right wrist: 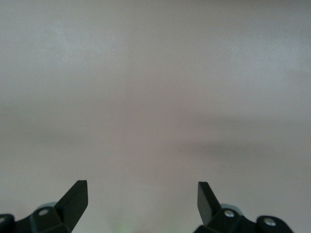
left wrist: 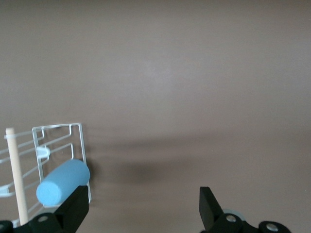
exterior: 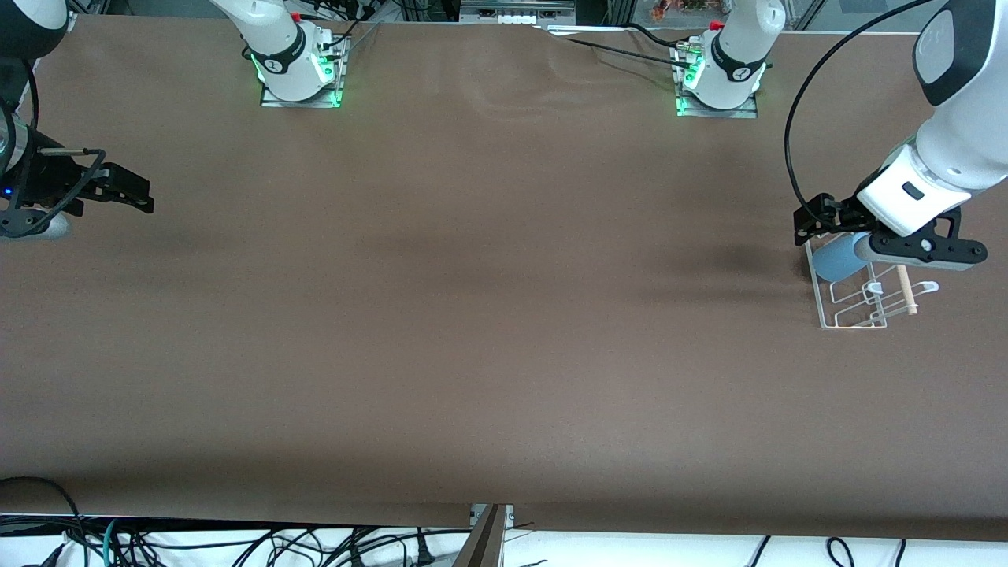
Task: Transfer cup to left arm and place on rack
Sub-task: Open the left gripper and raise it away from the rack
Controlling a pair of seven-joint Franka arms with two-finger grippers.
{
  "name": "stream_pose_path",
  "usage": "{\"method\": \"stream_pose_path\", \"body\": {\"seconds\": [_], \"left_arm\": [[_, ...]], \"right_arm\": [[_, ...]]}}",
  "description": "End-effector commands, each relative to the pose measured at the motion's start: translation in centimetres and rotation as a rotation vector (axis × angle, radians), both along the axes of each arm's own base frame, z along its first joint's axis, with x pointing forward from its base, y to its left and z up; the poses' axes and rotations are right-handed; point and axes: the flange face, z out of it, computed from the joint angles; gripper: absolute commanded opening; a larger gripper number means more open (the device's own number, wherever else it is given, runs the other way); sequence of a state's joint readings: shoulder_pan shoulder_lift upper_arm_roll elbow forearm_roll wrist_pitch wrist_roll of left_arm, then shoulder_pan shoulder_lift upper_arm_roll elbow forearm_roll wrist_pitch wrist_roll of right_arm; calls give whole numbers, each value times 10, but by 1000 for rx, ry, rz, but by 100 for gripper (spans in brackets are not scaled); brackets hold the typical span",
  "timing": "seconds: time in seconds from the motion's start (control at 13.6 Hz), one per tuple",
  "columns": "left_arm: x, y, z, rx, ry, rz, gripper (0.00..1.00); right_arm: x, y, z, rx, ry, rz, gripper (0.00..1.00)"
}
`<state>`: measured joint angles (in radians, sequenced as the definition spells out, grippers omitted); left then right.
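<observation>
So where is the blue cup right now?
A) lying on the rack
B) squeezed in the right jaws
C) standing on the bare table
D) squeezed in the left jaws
A: the blue cup lies on its side on the rack, and both sets of jaws are open and hold nothing.

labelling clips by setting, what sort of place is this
Most likely a robotics lab bench: two bolted-down arms with lit bases on a brown table, loose cables along its edge, and only a cup lying on a rack.
</observation>
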<state>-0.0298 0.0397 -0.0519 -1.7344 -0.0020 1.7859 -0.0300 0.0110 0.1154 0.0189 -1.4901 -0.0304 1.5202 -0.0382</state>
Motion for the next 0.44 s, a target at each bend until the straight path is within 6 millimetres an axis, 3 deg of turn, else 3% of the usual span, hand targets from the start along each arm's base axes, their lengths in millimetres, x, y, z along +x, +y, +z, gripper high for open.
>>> {"method": "stream_pose_path", "body": {"seconds": [0.0, 0.37], "left_arm": [[-7, 2, 0, 5, 8, 37, 100], [-8, 1, 1, 1, 10, 37, 100]], "right_arm": [[-2, -1, 5, 18, -8, -15, 100], [-2, -1, 5, 18, -8, -15, 100]]}}
